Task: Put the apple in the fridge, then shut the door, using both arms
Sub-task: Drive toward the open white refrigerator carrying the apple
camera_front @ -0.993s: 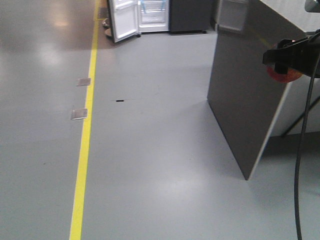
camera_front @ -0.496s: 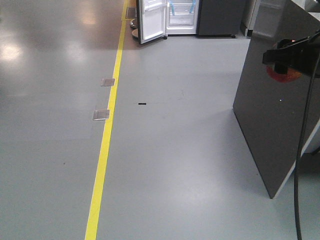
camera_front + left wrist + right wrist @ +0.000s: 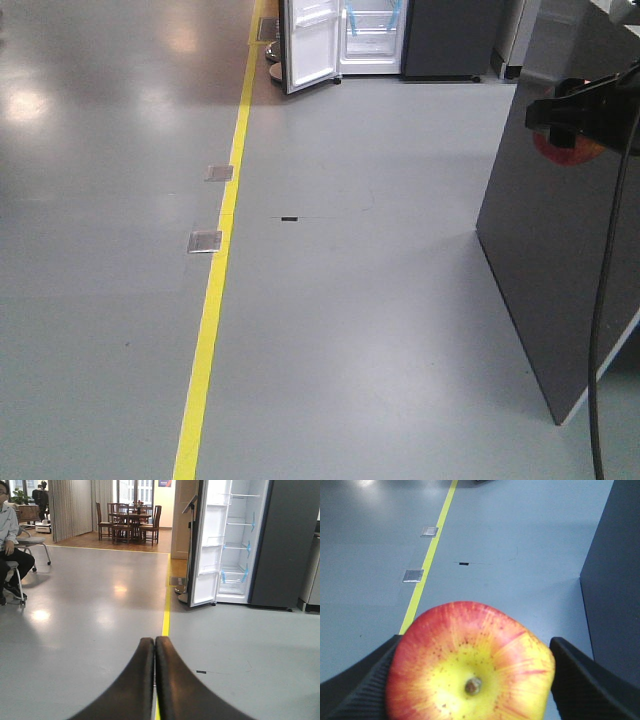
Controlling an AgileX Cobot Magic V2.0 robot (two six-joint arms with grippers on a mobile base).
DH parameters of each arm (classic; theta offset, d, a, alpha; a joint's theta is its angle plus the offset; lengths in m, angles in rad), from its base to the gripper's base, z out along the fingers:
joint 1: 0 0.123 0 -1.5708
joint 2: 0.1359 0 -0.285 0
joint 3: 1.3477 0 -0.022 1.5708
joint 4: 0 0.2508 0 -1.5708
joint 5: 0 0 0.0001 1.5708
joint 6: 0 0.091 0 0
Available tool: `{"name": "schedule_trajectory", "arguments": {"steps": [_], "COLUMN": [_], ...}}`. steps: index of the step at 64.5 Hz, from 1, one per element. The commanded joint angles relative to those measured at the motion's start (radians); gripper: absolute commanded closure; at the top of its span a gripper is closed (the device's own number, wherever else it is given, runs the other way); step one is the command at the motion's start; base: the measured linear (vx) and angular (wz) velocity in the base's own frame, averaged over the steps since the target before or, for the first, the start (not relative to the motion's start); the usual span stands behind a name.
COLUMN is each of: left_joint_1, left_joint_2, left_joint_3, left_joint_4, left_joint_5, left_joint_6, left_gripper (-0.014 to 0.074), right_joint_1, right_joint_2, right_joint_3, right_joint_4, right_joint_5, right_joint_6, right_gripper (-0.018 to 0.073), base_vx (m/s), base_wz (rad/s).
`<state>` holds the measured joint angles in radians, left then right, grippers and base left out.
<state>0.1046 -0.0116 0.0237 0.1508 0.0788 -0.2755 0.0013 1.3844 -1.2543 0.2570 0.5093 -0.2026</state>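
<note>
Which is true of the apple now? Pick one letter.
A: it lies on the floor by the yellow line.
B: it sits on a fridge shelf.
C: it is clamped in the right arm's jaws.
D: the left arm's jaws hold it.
C: the apple is pressed between the jaws of the right gripper, while the fridge stands open in the distance.

Round red-and-yellow apple (image 3: 470, 665), stem end showing, pinched in black right gripper (image 3: 475, 645), tall dark grey-blue fridge (image 3: 239, 535) well away, white-lined door (image 3: 207, 555) open.

front: high, floorward | wrists: low, forward | front+left share fridge (image 3: 372, 50)
</note>
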Motion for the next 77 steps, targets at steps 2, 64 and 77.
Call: {"name": "schedule_trajectory", "arguments": {"steps": [2,64,77], "left_joint_1": [-0.007,-0.007,-0.007], "left_joint_2": [-0.016,-0.016,-0.016], "left_joint_3": [0.027,0.027,0.027], "left_joint_4": [0.0,0.0,0.0], "left_joint_5": [-0.07,-0.07,-0.07], "left_joint_6": [-0.009,-0.009,-0.009], "left_gripper": [0.0602,0.0602,0.0602], "right_joint_1": [0.001,0.001,0.001], "right_joint_2": [-0.037,-0.037,-0.037], "right_joint_3": [-0.031,-0.031,-0.031], "right_joint_4": [0.01,0.01,0.01], "right_joint_5": [-0.069,-0.07,-0.065], "right_joint_6": [-0.006,-0.006,-0.006], "right_gripper": [0.0564,0.0564,0.0564], "base_vx": [0.16,0.18,0.22], "base_wz": [0.02,-0.02,-0.03]}}
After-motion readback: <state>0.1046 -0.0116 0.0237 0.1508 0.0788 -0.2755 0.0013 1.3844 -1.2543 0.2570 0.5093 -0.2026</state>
